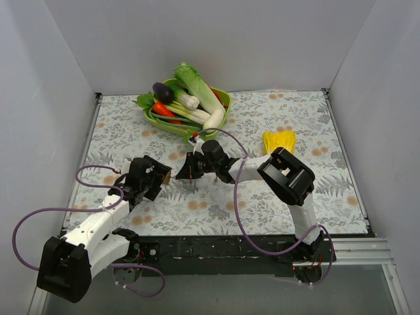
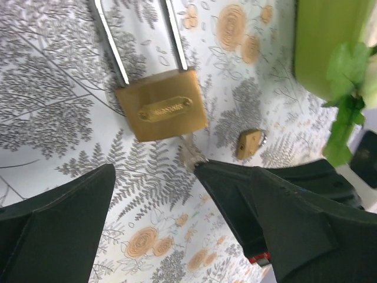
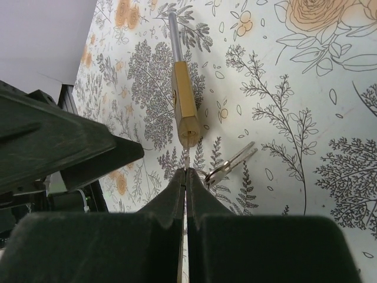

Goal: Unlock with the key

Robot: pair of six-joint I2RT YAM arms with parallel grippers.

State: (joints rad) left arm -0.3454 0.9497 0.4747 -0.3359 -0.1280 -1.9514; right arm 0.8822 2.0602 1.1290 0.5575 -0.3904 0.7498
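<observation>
The larger brass padlock [image 2: 162, 111] is held up off the floral cloth by the key, its silver shackle pointing away from my left wrist camera. It also shows end-on in the right wrist view [image 3: 186, 109] and small in the top view [image 1: 167, 176]. My right gripper [image 3: 185, 172] is shut on the thin grey key [image 3: 187, 158], whose tip is in the keyhole in the padlock's bottom. The key [image 2: 191, 154] shows between padlock and right fingers [image 2: 235, 194]. My left gripper [image 2: 177, 197] is open and empty, just short of the padlock. In the top view the left gripper [image 1: 156, 177] and right gripper [image 1: 182, 172] face each other.
A small brass padlock [image 2: 250, 143] lies to the right of the big one. Spare keys on a ring [image 3: 231, 164] lie beside my right fingers. A green bowl [image 1: 224, 118] of vegetables stands at the back, and a yellow object [image 1: 279, 140] lies to its right. Grey walls enclose the table.
</observation>
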